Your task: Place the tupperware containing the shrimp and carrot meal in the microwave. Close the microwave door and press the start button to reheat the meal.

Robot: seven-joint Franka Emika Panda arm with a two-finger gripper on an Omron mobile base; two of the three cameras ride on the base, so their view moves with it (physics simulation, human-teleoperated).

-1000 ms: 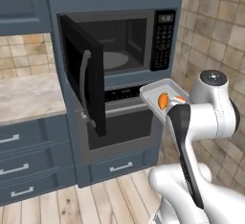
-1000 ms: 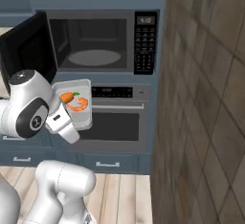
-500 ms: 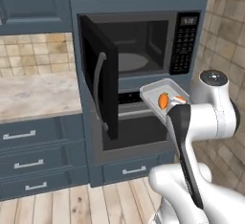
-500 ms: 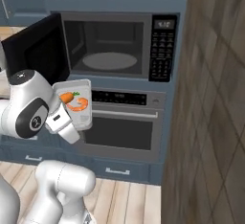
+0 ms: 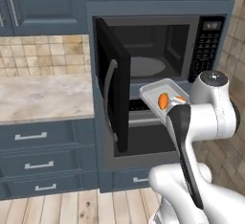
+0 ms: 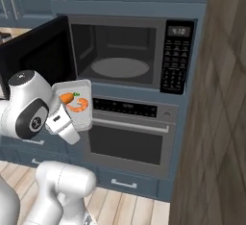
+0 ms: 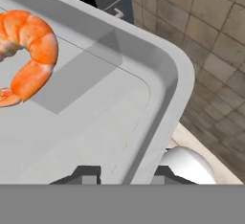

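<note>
The tupperware [image 5: 154, 93] hangs tilted in front of the open microwave [image 5: 191, 24], below its opening. In it lie the shrimp [image 6: 79, 105] and the carrot [image 6: 67, 97]. My gripper [image 7: 125, 175] is shut on the tupperware's rim [image 7: 165, 96], which runs between the two fingertips; the shrimp [image 7: 33, 50] lies further in. From the right base view the gripper [image 6: 74, 122] holds the tray's lower edge. The microwave door [image 5: 114, 94] stands swung open to the left. Inside is the grey turntable [image 6: 120, 68], with the keypad [image 6: 175, 60] to its right.
Below the microwave sits an oven [image 6: 127, 142] with a horizontal bar handle. A marble counter [image 5: 43, 96] over blue drawers [image 5: 38, 158] runs to the left. A tiled wall [image 6: 223, 99] stands close on the right.
The whole scene has slid right and grown in both base views, so the base has driven closer. The tupperware stays held in the same pose.
</note>
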